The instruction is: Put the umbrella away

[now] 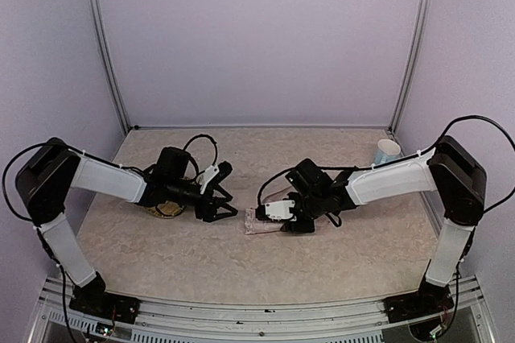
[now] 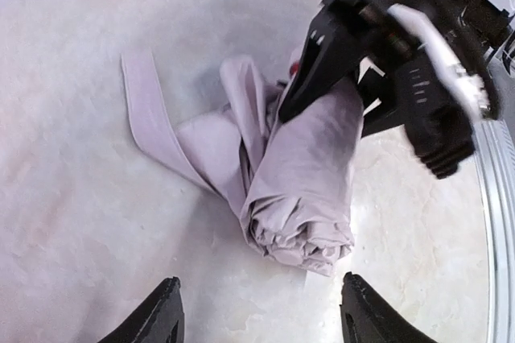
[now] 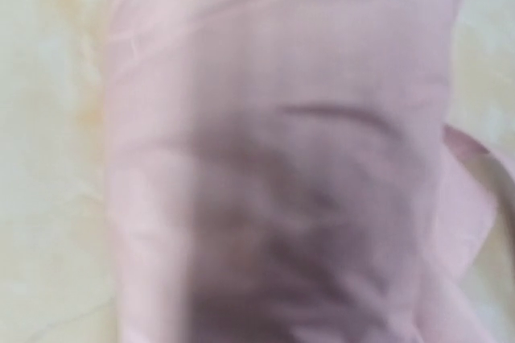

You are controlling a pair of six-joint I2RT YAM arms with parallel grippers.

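Top external view: on the beige marbled table, the left gripper sits left of centre with its black fingers spread apart and nothing between them. It is just left of the pale pink folded fabric umbrella and does not touch it. The umbrella lies on the table near the centre, rolled into a loose bundle. The right gripper is at the bundle's right end. In the left wrist view its black fingers are clamped on the fabric from both sides. The flat pink strap trails loose across the table away from the bundle. The right wrist view is filled with pink fabric and shows none of its own fingers. A round yellow woven tray lies under the left arm, well left of the umbrella. A pale blue and white cup stands at the far right corner.
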